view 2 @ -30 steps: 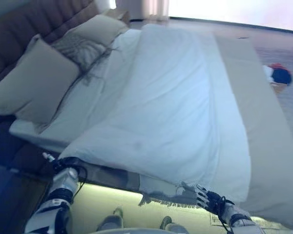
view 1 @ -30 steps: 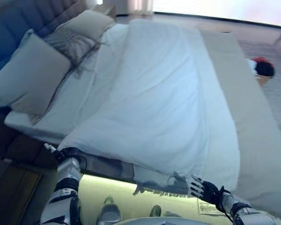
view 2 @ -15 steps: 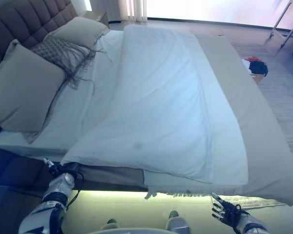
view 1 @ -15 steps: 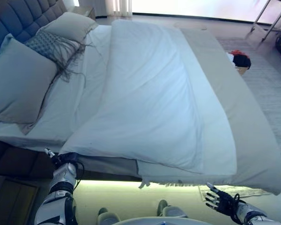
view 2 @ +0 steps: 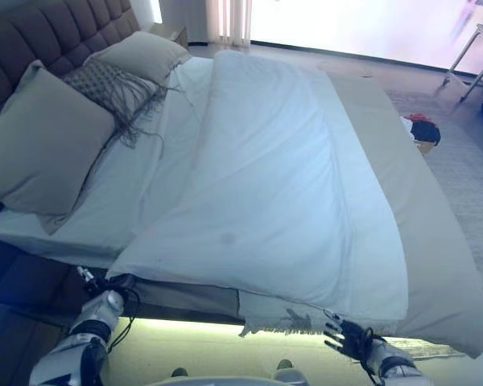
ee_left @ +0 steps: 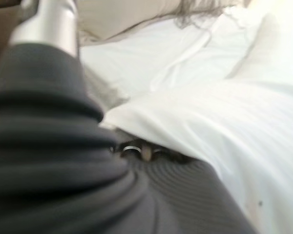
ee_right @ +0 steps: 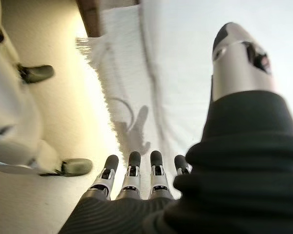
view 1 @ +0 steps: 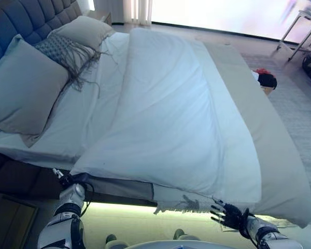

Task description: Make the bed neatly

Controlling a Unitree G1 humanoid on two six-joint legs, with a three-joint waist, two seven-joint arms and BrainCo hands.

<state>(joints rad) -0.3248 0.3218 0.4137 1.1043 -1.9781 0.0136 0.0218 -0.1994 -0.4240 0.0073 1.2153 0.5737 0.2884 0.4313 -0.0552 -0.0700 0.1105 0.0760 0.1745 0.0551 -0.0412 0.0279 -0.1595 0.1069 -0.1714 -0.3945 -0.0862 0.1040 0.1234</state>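
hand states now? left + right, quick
Left hand: fingers hidden under the white duvet edge, cannot tell.
Right hand: open, fingers straight, holding nothing, just off the fringed blanket edge.

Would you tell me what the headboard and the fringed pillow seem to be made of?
The headboard looks like padded fabric or leatherette; its deep tufted squares show it, though the surface is unclear. The fringed pillow appears to be woven grey textile, matte, with long loose threads trailing off.

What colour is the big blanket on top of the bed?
The duvet is plain white, clearest in the right eye view.
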